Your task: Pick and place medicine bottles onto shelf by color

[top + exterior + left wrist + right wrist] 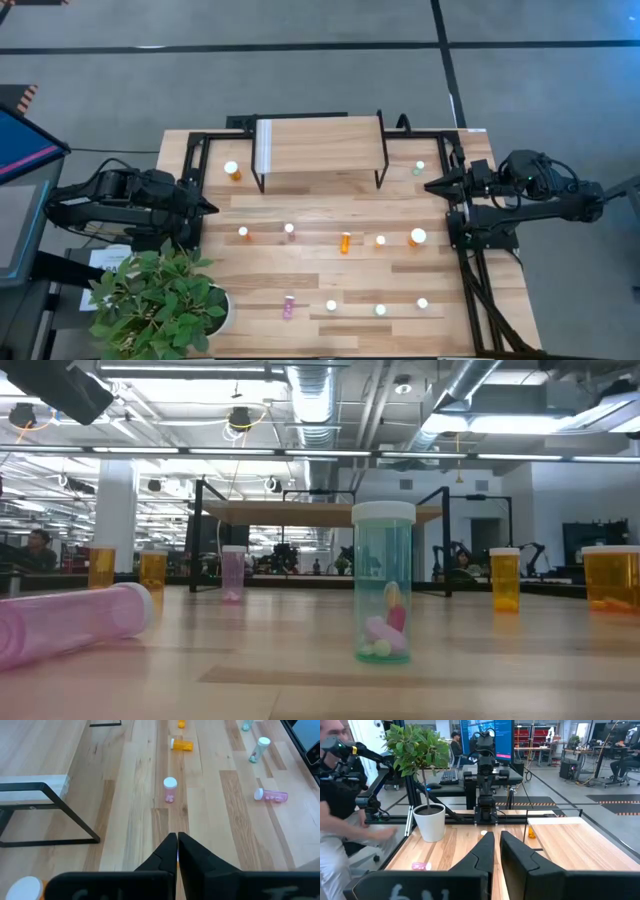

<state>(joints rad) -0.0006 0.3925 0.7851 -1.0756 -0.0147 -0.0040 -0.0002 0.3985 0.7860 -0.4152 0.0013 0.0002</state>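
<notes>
The light-wood shelf [320,150] stands on black legs at the table's far middle, with nothing on its top. Medicine bottles stand scattered on the table: a large orange one [232,171] left of the shelf, a green one [420,167] to its right, a pink one [170,789], a large orange one [418,238] and a green one [384,582]. An orange bottle [346,242] and a pink bottle [289,305] lie on their sides. My left gripper [213,207] waits shut at the left edge. My right gripper [430,185] waits at the right edge, raised and level, slightly open on nothing.
A potted plant [160,300] stands at the table's near left corner. Black frame rails [470,260] run along both side edges and behind the shelf. A person [340,820] moves beyond the table's near side. The strip of table in front of the shelf is bare wood.
</notes>
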